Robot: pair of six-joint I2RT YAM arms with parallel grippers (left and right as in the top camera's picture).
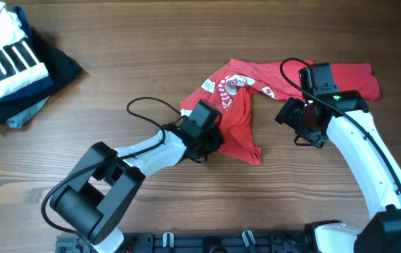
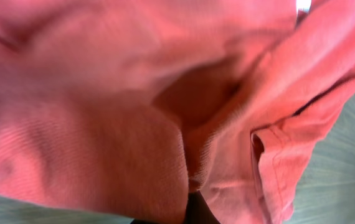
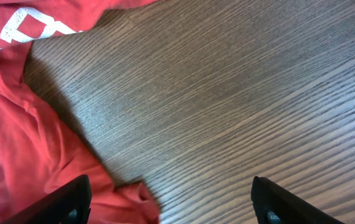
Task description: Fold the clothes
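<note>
**Fig.** Fold the clothes, early stage: garment not yet spread. The red short-sleeved cotton T-shirt (image 1: pixel 241 123) w/ white printed lettering lies crumpled at desk ctr-right, bent into an arch. One limb runs down toward the L arm, the other stretches R and passes beneath the R wrist. No flat panel or neat fold shows, so the task is judged barely begun.

(a) L claw (image 1: pixel 213 140): jaws closed on a pinch of red cloth at the lower limb. The L wrist view is filled w/ bunched fabric, a stitched hem (image 2: pixel 271 158) at its R side, and one dark fingertip just showing at the bottom.

(b) R claw (image 3: pixel 171 202): jaws wide, nothing held. It is over bare brown wood-grain desk (image 1: pixel 116 56) inside the arch, w/ a red corner of cloth just beside one finger (image 3: pixel 71 198).

**Step in hand:** gripping cloth to pull the T-shirt flat. The next move prob. calls for the R claw to take a second point on the fabric, then both to draw apart & lay it smooth. A one-sided pull would likely just drag the bundle.

**Edges & room:** the near desk edge runs by the arm bases, and wide bare wood lies L of the T-shirt. A white black-striped garment (image 1: pixel 3 56) on navy folded clothes (image 1: pixel 56 70) sits at the far L corner, well apart. A black cable loop (image 1: pixel 148 105) by the L wrist may snag
</note>
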